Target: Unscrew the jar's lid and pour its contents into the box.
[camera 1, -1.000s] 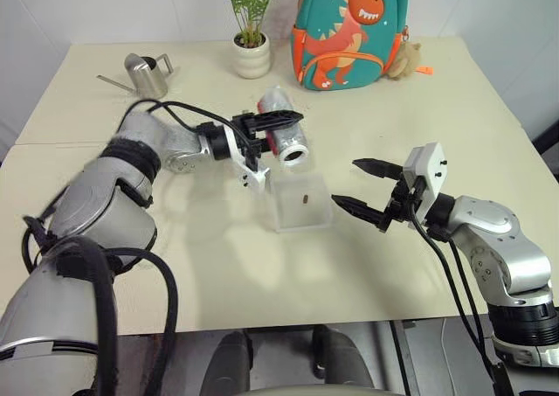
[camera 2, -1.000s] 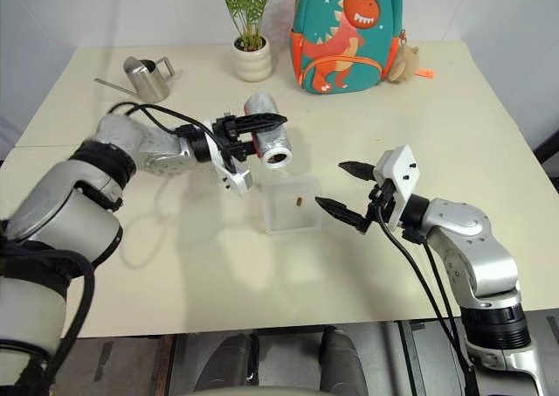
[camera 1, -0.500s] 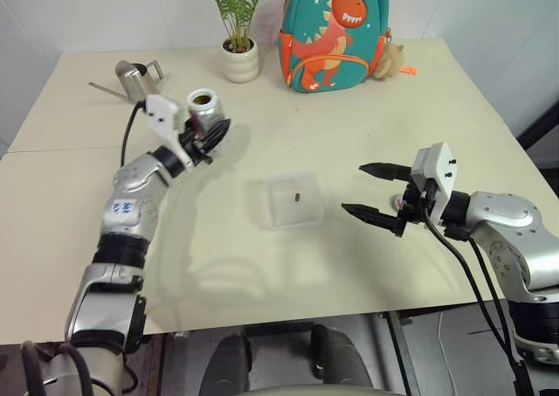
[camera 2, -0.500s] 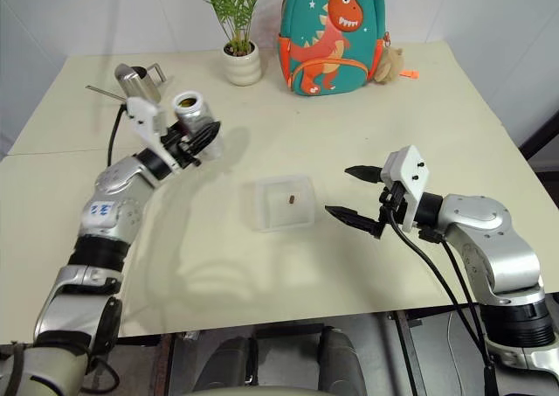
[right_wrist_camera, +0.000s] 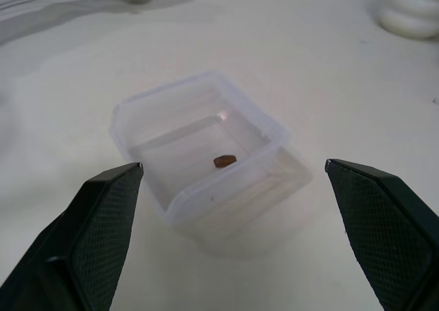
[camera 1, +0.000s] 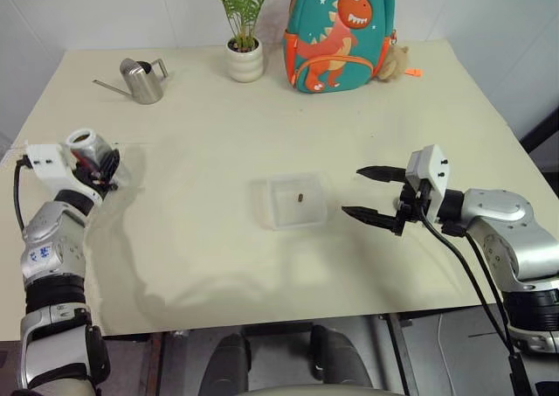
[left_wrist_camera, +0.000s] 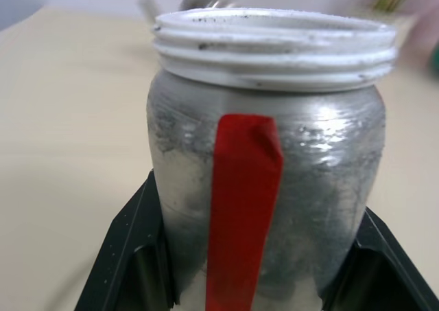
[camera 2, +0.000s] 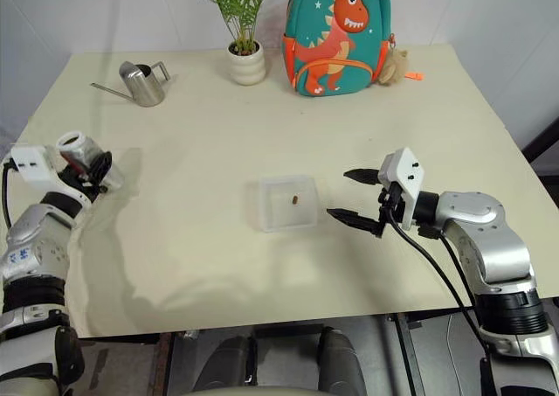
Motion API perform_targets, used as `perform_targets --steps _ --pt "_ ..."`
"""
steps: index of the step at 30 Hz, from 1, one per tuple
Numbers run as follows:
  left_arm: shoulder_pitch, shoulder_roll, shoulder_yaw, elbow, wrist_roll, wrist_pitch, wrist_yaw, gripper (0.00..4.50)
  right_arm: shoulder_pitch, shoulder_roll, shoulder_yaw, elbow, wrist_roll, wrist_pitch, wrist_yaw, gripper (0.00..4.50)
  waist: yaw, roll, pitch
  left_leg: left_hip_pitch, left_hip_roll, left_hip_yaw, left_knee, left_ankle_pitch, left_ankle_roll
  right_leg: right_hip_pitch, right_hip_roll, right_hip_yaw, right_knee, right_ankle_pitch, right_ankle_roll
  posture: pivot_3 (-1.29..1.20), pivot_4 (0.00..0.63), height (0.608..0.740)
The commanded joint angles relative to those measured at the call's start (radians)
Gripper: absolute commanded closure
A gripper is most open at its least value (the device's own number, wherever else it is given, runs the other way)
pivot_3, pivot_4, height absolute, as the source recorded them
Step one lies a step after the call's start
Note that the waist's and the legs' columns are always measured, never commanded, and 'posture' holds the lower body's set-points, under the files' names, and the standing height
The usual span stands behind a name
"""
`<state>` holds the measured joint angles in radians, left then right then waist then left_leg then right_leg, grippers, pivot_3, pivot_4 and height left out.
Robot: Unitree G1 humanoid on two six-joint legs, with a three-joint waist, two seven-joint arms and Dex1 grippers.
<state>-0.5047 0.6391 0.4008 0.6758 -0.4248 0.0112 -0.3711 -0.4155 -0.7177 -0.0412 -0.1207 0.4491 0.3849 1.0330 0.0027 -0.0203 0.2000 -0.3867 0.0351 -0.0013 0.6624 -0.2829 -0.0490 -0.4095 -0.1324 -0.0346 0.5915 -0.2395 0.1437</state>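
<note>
Gripping the lidless jar (camera 1: 84, 142) upright at nine o'clock, the left hand (camera 1: 98, 163) stayed clenched; the right hand (camera 1: 371, 193) gaped empty at three o'clock of the box (camera 1: 289, 201), whose floor carried the brown pellet (right_wrist_camera: 224, 160).

- Looks like a staged test bench in a plain room, not a lived-in home
- Wide cream table (camera 1: 367, 99) pushed up against bare white walls
- Props lined up along the far edge: potted plant (camera 1: 244, 24), kid's dinosaur backpack (camera 1: 338, 34), small steel watering can (camera 1: 142, 79)
- Household items, set well apart
</note>
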Motion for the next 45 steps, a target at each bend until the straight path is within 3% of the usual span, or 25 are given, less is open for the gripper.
perform_targets --steps 1,3,11,16,21,31,37,45 --pt "-0.008 -0.002 0.019 0.036 0.033 -0.098 -0.012 2.55 -0.016 0.006 0.001 0.007 -0.008 -0.034 0.013 0.02 -0.001 -0.001 -0.001 0.000 0.000 0.000 0.000 0.000 0.000 0.000 0.000 0.000 0.000 0.000 0.000 0.00 0.150 0.740" --pt "-0.007 -0.011 0.025 0.065 0.038 -0.122 -0.004 2.55 -0.017 0.009 0.003 0.010 -0.011 -0.036 0.015 0.02 -0.002 -0.001 -0.001 0.000 0.000 0.000 0.000 0.000 0.000 0.000 0.000 0.000 0.000 0.001 0.000 0.00 0.150 0.740" --pt "0.040 -0.010 0.033 0.068 0.057 -0.224 -0.054 0.01 -0.019 0.016 -0.001 0.008 -0.016 -0.031 0.021 0.00 -0.004 -0.002 -0.001 0.000 0.000 0.001 0.000 0.000 0.000 0.000 0.000 0.000 0.000 0.001 0.000 0.00 0.150 0.740" --pt "0.195 0.006 0.022 -0.122 0.034 -0.240 -0.213 0.01 -0.011 0.015 -0.006 -0.009 -0.011 -0.023 0.029 0.00 -0.007 -0.002 -0.001 0.000 0.002 0.003 -0.001 -0.001 -0.001 -0.002 0.000 0.000 -0.002 0.001 0.000 0.00 0.150 0.740" --pt "0.343 0.074 0.036 -0.241 0.031 -0.147 -0.298 0.01 -0.011 0.011 -0.011 -0.013 0.004 -0.024 0.057 0.00 -0.006 -0.002 -0.001 0.000 0.003 0.004 -0.002 -0.001 -0.001 -0.003 0.000 0.000 -0.001 0.001 -0.002 0.00 0.150 0.740" --pt "0.483 0.218 0.043 -0.273 0.076 -0.170 -0.447 0.01 -0.058 0.009 -0.001 0.071 -0.019 -0.069 0.126 0.00 -0.006 -0.002 -0.001 0.001 0.006 0.006 -0.002 -0.002 -0.001 -0.004 0.001 0.000 -0.005 0.002 -0.006 0.00 0.150 0.740" --pt "0.604 0.240 0.045 -0.536 -0.015 -0.162 -0.637 0.01 -0.076 0.005 -0.003 0.103 -0.027 -0.108 0.167 0.00 -0.006 -0.002 -0.001 0.001 0.009 0.008 -0.007 -0.002 -0.003 -0.005 0.003 0.000 -0.005 0.002 -0.007 0.00 0.150 0.740" --pt "0.523 0.212 -0.021 -0.768 -0.107 -0.031 -0.668 0.01 -0.102 -0.022 -0.009 0.123 -0.016 -0.102 0.222 0.00 -0.005 -0.001 -0.001 0.001 0.010 0.009 -0.010 -0.002 -0.003 -0.006 0.006 0.000 -0.006 0.001 -0.009 0.00 0.150 0.740"
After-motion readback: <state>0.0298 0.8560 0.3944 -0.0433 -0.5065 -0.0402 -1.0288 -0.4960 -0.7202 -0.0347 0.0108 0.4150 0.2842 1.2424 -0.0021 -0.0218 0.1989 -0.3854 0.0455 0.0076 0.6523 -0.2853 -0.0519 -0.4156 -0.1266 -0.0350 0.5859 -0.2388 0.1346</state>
